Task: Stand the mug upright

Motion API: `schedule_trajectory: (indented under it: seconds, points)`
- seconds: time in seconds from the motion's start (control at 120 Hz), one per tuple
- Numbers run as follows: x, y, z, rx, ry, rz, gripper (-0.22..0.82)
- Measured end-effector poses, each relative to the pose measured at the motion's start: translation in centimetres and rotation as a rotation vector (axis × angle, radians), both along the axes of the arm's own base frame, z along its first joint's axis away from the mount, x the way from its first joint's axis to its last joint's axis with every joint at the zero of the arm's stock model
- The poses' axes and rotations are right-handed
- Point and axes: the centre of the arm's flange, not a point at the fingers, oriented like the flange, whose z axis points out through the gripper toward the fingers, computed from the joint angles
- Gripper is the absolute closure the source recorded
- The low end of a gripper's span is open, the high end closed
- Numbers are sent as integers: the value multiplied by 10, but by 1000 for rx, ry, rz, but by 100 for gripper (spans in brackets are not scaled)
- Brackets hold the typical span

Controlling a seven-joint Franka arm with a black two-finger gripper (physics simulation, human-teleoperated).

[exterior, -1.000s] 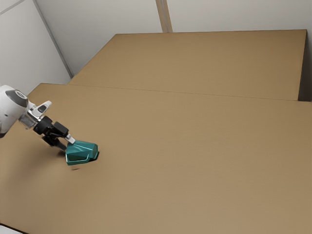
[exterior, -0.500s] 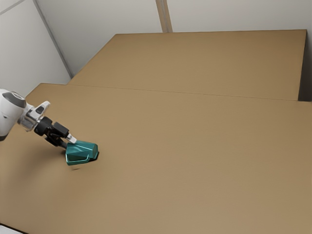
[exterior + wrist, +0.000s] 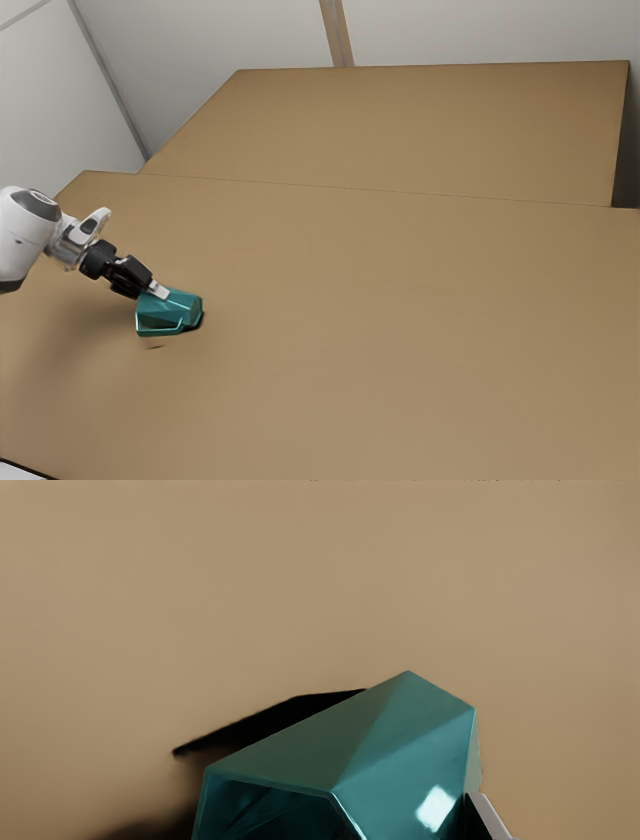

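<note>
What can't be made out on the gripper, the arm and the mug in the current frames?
- Whether the gripper holds the mug: exterior view, too small.
- Mug's deeper inside: wrist view, dark and cut off by the bottom edge.
- Arm's base: exterior view, cut off by the left edge.

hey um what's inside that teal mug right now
Through the open mouth of the mug, the wrist view shows shiny, dark teal inner wall. Farther in it is too dark to make out, and part of the opening is cut off by the view's edge, so I can't tell whether it's empty.
</note>
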Motion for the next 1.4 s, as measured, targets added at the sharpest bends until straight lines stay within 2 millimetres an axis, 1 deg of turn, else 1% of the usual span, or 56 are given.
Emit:
schedule_trajectory:
  seconds: [0.167,0.358,0.5,0.617,0.733,0.833,0.933,1.033,1.117,1.217,1.4]
  points:
    - [3,-7,5,-22,-17,-6,68]
    - [12,-25,11,-63,-33,-25,75]
    - [22,-45,34,-70,-67,-54,77]
    - [30,-62,60,-61,-100,-83,77]
    - [41,-78,75,-37,-119,-112,77]
    - [52,-94,87,20,-148,-133,78]
    - [64,-109,93,94,-180,-141,78]
    - [78,-133,96,188,-207,-176,78]
    - [88,-159,105,297,-230,-239,78]
    - [96,-190,109,431,-237,-323,78]
    - [106,-220,111,609,-236,-393,78]
